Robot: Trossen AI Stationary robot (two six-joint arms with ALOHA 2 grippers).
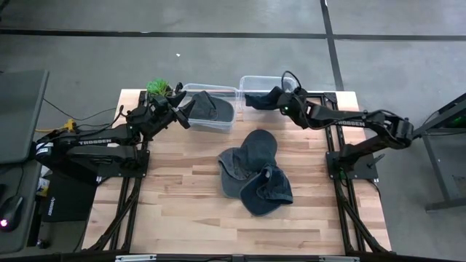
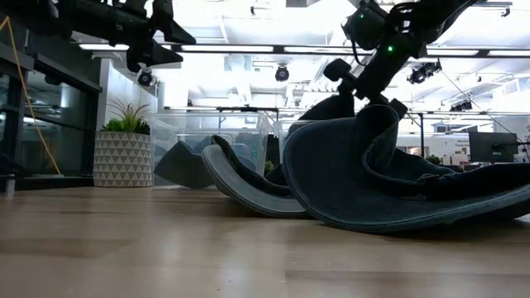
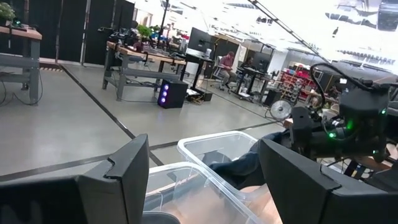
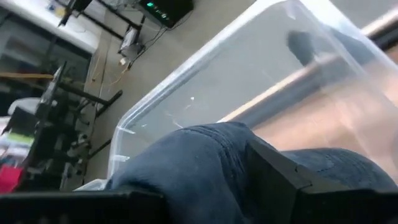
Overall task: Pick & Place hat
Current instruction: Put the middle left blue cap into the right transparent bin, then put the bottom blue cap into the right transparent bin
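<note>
"TROSSEN" lettering on left arm [image 1: 91,142], fingers apart; right fingers [image 4: 273,171] against denim hat [image 4: 186,162], state unclear.

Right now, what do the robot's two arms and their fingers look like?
Both arms are dark, jointed tubes on black bases. The left arm carries white lettering along its link; the right arm has a black cable looping above its wrist and a green light near it. The left gripper has broad, flat, matte dark fingers.
</note>
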